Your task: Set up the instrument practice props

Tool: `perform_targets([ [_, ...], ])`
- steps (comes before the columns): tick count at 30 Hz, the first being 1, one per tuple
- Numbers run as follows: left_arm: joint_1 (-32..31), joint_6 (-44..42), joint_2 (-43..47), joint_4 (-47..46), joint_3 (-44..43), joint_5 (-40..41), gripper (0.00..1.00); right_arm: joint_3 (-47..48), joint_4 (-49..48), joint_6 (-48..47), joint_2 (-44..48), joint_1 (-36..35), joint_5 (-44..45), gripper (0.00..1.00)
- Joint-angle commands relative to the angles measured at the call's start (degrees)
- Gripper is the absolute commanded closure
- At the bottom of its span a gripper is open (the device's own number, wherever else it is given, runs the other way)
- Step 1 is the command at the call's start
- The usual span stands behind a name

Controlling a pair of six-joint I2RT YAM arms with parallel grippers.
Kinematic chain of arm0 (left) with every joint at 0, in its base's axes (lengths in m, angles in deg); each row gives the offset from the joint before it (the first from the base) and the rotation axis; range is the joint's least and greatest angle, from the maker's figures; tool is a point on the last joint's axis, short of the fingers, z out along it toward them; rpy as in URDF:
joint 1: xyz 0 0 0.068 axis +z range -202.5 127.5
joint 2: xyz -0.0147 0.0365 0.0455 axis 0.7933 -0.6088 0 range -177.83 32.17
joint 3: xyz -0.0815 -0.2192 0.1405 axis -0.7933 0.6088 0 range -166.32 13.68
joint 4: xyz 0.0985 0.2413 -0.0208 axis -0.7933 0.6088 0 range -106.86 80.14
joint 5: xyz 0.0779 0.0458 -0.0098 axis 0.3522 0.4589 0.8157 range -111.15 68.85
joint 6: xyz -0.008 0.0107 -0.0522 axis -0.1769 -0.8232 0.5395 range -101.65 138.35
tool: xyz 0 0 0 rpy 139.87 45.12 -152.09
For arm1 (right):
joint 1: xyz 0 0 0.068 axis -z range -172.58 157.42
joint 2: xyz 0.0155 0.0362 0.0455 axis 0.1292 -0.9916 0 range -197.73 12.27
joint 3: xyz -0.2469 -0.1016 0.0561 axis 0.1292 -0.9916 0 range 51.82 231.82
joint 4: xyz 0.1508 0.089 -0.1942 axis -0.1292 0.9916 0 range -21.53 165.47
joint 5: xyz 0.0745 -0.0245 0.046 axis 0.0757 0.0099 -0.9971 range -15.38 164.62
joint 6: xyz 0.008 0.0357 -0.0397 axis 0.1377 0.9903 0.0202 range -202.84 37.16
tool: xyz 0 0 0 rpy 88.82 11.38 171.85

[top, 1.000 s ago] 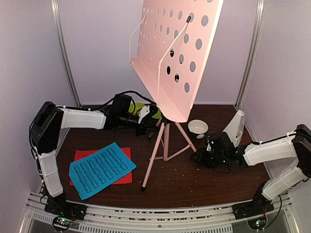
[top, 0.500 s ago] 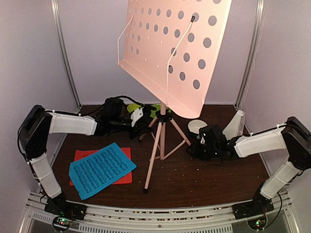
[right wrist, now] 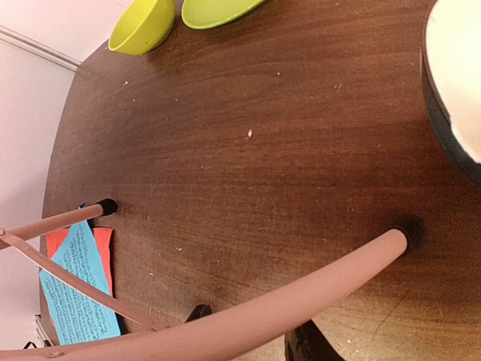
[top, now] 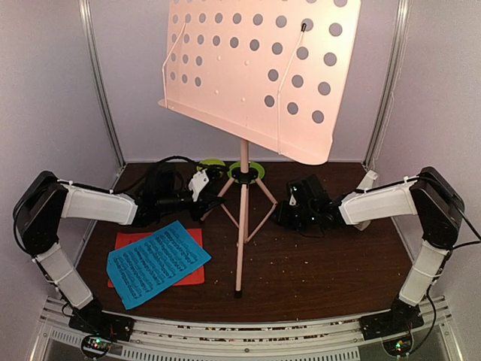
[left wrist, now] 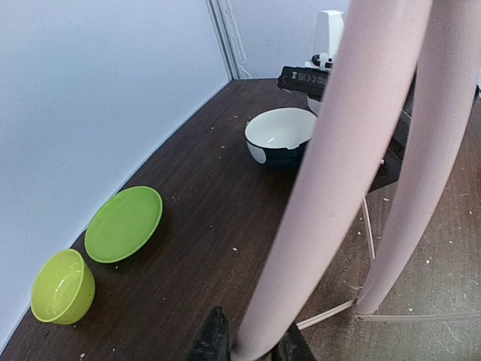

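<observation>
Overhead rear view facing down, both wrist views close, low, sharing stand legs [left wrist: 331,180]

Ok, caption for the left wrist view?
Left tool clamped on a pink music stand leg; lime bowl, lime plate and white bowl on the dark table beyond.

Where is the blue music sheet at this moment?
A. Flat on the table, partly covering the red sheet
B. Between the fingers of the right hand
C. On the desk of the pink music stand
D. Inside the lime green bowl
A: in the top view the blue sheet lies flat on the table over part of the red sheet, and the music stand carries no sheet on its desk.
</observation>
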Motion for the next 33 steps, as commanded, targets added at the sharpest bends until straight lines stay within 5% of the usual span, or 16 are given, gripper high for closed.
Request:
perform_targets([
  [1, -0.4, 8.1, 1.2, 1.2, 3.6, 0.1, 0.91, 4.5, -0.1, -4.0, -1.3, 0.7, 0.2, 0.65],
  [16, -1.1, 9.5, 1.8, 2.1, 4.7, 2.9, 0.9, -0.3, -0.5, -10.2, 9.3, -3.5, -1.4, 0.46],
  [33, -1.2, 11.1, 1.7, 3.1, 4.7, 4.6, 0.89, -11.5, -6.6, -6.3, 19.4, -13.9, 7.2, 0.27],
])
